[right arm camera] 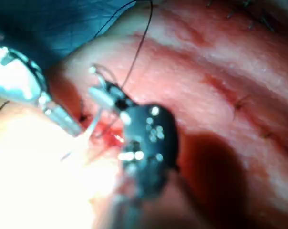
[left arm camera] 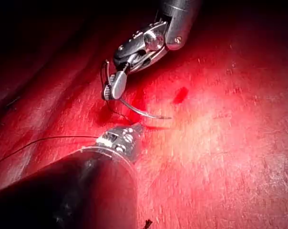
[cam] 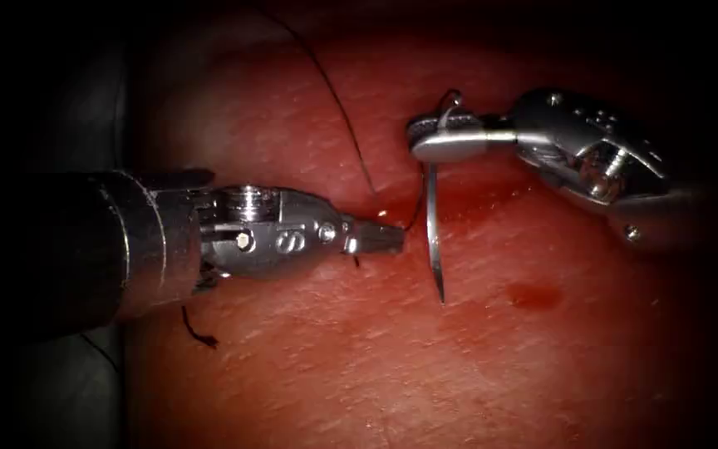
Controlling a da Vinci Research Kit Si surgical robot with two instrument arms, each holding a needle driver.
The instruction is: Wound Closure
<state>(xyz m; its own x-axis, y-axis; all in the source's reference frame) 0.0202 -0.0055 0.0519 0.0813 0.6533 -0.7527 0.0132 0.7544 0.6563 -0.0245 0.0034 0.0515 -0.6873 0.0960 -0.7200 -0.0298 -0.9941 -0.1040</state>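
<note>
My right tool (cam: 446, 137) comes in from the right with its jaws shut on the curved needle (cam: 434, 241) near its tail end. The needle hangs free above the tissue (cam: 359, 366), its point aimed down the picture. Dark thread (cam: 338, 108) runs from the tissue beside the cut (cam: 392, 212) up and away; a thin strand drops from the needle's tail to that spot. My left tool (cam: 384, 237) lies low on the left, jaws shut, tip at the cut; I cannot tell if it pinches anything. The left wrist view has the needle (left arm camera: 144, 112) under the right tool's jaws (left arm camera: 116, 86).
Red fluid (cam: 467, 195) pools around the cut, with a separate red spot (cam: 533, 295) to its right. A short cut thread end (cam: 197, 333) lies on the tissue below the left tool's shaft. The right wrist view has older stitches (right arm camera: 239, 102) on the tissue.
</note>
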